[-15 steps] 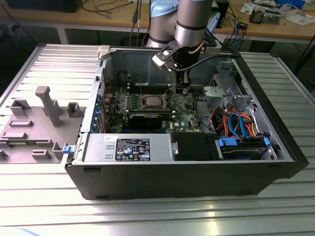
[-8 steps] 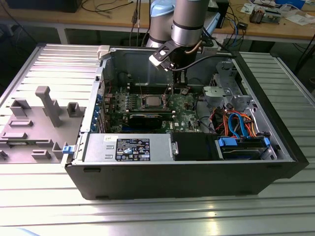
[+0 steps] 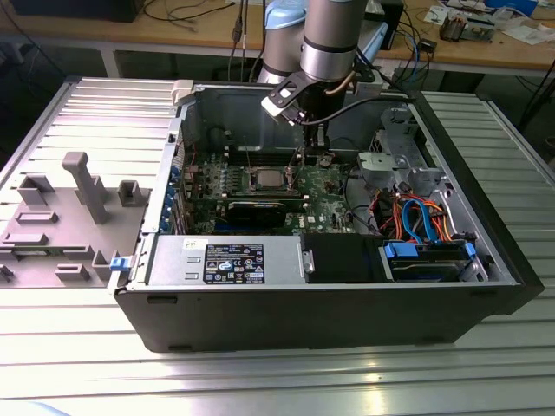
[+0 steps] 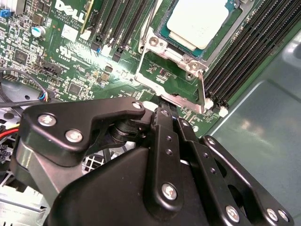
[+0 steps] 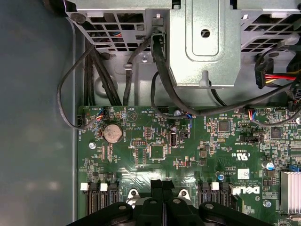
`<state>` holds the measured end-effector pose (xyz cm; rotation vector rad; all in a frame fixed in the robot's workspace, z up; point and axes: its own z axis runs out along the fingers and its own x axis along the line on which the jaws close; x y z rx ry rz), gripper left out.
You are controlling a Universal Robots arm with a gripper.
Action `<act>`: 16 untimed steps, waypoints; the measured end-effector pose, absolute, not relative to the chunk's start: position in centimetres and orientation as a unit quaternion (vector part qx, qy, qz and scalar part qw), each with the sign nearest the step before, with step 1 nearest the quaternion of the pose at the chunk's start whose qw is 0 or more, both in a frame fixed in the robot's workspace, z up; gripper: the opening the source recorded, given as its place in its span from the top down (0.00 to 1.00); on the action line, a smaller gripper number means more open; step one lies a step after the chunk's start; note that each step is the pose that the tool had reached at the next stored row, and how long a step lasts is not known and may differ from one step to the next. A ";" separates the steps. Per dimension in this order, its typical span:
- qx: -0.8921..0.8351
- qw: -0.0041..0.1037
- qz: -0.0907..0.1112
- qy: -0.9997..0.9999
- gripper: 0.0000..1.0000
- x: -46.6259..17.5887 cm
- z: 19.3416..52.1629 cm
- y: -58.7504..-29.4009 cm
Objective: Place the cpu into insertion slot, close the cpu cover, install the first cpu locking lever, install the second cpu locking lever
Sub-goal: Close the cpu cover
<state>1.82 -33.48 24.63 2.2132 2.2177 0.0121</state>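
Hand point(image 4: 171, 115) closed beside cpu cover point(image 4: 181, 55); second wrist view: cpu point(image 4: 200, 21) seated.

The gripper point(image 5: 162, 182) holds its two black fingers pressed together above the green motherboard point(image 5: 188, 155). A round silver coin battery point(image 5: 113, 133) sits near one corner of the board. Black cables point(image 5: 162, 80) go from the board's edge to a grey metal cage point(image 5: 202, 47). Memory slots point(image 5: 92, 197) with white latches stand on both sides of the fingers.

cpu point(image 4: 200, 21) top dull silver; motherboard point(image 5: 188, 155) green; gripper point(image 4: 170, 115) black; memory slots point(image 4: 244, 61) black; coin battery point(image 5: 112, 133) silver; drive cables point(image 3: 414, 215) orange, blue.
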 end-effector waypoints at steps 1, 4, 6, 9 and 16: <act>0.706 0.004 0.004 0.708 0.89 1.8 24.6 -33.5; 0.706 0.004 0.004 0.708 0.89 1.7 24.6 -33.5; 0.706 0.004 0.004 0.708 0.89 1.7 24.6 -33.5; 0.706 0.004 0.004 0.708 0.89 1.6 24.6 -33.5; 0.706 0.004 0.004 0.708 0.89 1.6 24.6 -33.5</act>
